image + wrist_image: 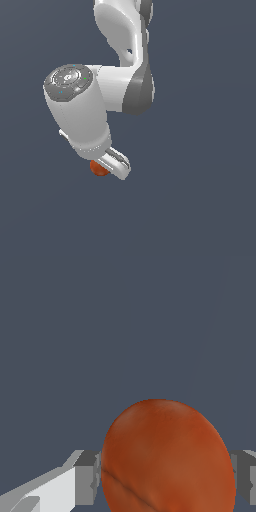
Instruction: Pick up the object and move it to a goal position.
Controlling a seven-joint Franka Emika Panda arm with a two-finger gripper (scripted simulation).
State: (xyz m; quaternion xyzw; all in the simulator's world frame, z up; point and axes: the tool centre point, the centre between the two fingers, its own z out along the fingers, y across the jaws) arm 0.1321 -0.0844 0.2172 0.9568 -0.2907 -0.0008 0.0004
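In the exterior view's lower left of centre, our white two-fingered gripper (107, 167) held the small orange-red ball (98, 168), gray pads (88, 478) touching both sides. We judged a round ball could slip out during transit.

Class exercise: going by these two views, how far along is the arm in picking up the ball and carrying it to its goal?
Done: the white robot gripper has reached the small orange-red ball, and in the wrist view the ball sits between both fingers, apparently touching them. In hand: securing the grasp; whether the ball is lifted cannot be told. Left: carrying it to the goal, which neither view marks.
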